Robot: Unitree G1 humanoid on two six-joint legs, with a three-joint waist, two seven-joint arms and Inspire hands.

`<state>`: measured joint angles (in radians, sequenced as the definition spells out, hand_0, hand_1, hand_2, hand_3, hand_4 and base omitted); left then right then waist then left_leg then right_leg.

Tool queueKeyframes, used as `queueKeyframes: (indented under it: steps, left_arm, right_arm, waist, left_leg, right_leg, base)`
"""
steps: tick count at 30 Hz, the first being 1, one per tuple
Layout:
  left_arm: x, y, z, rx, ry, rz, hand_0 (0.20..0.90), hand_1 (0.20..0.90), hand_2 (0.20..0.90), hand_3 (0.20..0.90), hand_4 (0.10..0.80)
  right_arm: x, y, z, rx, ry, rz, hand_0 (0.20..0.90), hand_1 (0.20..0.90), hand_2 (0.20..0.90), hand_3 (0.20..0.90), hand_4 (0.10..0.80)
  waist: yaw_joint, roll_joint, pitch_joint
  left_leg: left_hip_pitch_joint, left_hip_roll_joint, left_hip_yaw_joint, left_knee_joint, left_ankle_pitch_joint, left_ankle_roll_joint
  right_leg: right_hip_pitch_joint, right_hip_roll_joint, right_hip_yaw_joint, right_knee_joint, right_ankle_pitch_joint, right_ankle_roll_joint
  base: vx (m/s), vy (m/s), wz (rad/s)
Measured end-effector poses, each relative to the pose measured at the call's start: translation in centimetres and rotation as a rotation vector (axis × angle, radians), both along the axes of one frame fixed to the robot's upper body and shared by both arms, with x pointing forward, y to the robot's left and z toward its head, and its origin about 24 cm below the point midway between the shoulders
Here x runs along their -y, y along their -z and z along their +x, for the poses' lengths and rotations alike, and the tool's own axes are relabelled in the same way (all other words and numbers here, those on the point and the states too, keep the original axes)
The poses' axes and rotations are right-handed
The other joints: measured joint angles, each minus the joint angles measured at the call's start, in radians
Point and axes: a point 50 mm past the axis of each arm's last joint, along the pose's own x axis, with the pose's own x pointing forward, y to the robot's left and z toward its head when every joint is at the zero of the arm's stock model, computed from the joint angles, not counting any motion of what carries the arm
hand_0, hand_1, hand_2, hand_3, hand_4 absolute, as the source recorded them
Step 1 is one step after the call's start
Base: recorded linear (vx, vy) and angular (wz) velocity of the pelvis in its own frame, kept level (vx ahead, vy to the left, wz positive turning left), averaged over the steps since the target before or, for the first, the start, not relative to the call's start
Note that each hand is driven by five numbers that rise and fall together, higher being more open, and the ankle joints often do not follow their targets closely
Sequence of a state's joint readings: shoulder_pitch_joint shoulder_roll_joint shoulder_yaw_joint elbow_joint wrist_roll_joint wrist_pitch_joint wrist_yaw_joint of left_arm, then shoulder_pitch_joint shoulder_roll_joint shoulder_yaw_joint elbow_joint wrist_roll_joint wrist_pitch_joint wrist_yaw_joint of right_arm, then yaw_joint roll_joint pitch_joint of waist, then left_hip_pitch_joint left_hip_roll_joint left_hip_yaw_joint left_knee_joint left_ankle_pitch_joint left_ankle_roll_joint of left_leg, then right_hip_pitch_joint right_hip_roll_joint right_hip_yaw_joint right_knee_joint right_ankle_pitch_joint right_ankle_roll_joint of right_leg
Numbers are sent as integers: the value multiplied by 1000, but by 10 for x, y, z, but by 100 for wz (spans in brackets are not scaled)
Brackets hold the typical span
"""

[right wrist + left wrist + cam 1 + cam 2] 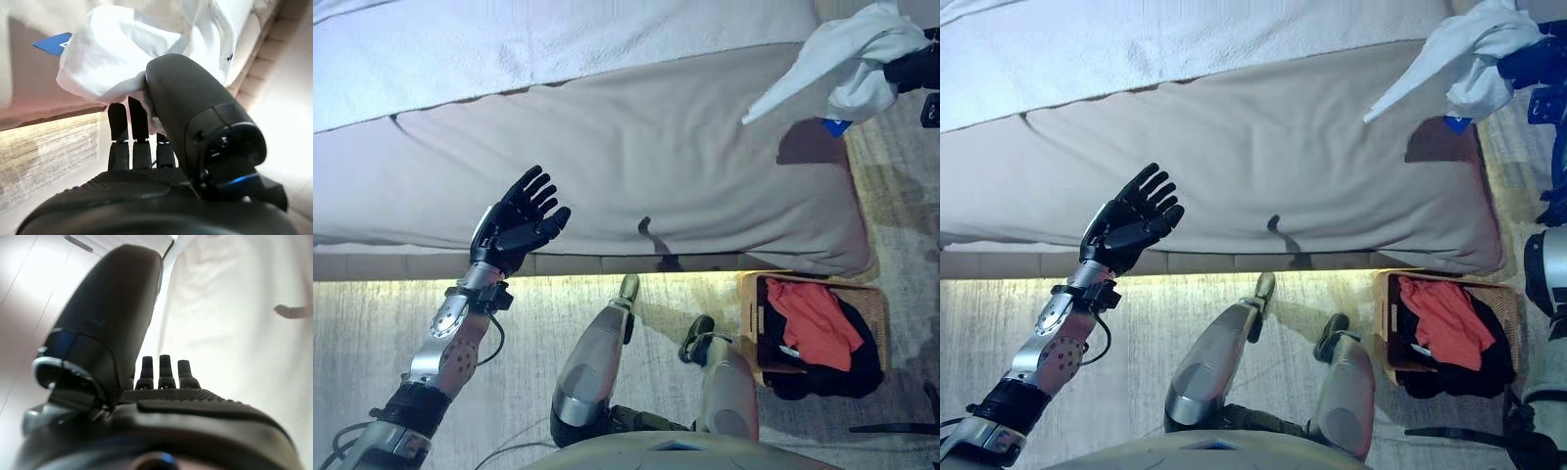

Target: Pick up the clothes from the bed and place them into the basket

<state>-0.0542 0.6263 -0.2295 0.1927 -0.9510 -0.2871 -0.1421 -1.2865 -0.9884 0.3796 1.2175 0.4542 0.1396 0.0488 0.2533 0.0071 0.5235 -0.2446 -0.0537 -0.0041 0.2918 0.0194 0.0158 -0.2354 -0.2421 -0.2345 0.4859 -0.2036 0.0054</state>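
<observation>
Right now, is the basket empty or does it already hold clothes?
Not empty: the basket on the floor by the bed already holds an orange garment over dark clothes.

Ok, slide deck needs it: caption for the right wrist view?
Right hand grips a white garment lifted beside the bed.

The bed [607, 147] spans the far side, a blanket [509, 49] along its rear. The basket [876, 304] stands on the floor at the near right, just before the bed's corner, with clothes [813, 323] in it. The shirt [847, 59] hangs from the right hand [915, 69] above that corner (clear of the mattress). The left hand [519, 225] hovers at the bed's near edge, left.
</observation>
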Motion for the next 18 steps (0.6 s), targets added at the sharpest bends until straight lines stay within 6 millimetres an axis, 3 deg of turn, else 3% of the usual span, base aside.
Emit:
queueKeyframes:
  steps: [4, 7, 9, 12, 18]
  left_arm:
    - [1, 17, -1, -61, -35, 13, 900, 900, 900, 900, 800]
    - [2, 25, -4, -100, -53, 25, 900, 900, 900, 900, 800]
    - [5, 27, 0, -105, -51, 29, 900, 900, 900, 900, 800]
    - [10, 34, 3, -126, -67, 13, 900, 900, 900, 900, 800]
    - [8, 61, -2, -244, -132, 15, 900, 900, 900, 900, 800]
  right_arm:
    - [4, 29, -3, -55, -54, 30, 300, 300, 300, 200, 100]
    - [5, 62, -8, -95, -106, 42, 300, 300, 300, 200, 100]
    - [6, 68, -10, -106, -110, 41, 300, 300, 300, 200, 100]
    - [12, 94, -22, -133, -108, 50, 300, 300, 300, 200, 100]
    - [17, 186, -62, -347, -73, 75, 300, 300, 300, 200, 100]
  waist:
    - [-25, -21, -17]
    - [-66, -67, -131]
    - [-99, -68, -141]
    - [-152, -77, -198]
    - [-254, -81, -291]
  left_leg:
    - [143, 18, 28, -75, 1, 4]
    - [160, 30, 56, -134, 5, 2]
    - [196, 35, 71, -149, 5, 2]
    - [245, 37, 97, -198, 5, 2]
    - [349, 51, 159, -311, 5, 2]
  right_leg:
    - [146, 30, 11, -124, 59, 35]
    - [158, 52, 34, -199, 95, 56]
    - [210, 70, 39, -257, 118, 57]
    - [256, 83, 69, -344, 146, 65]
    - [349, 116, 130, -505, 210, 72]
  base:
    - [135, 53, -21]
    - [104, 47, -36]
    - [48, 44, -26]
    - [43, 51, -32]
    - [11, -11, -37]
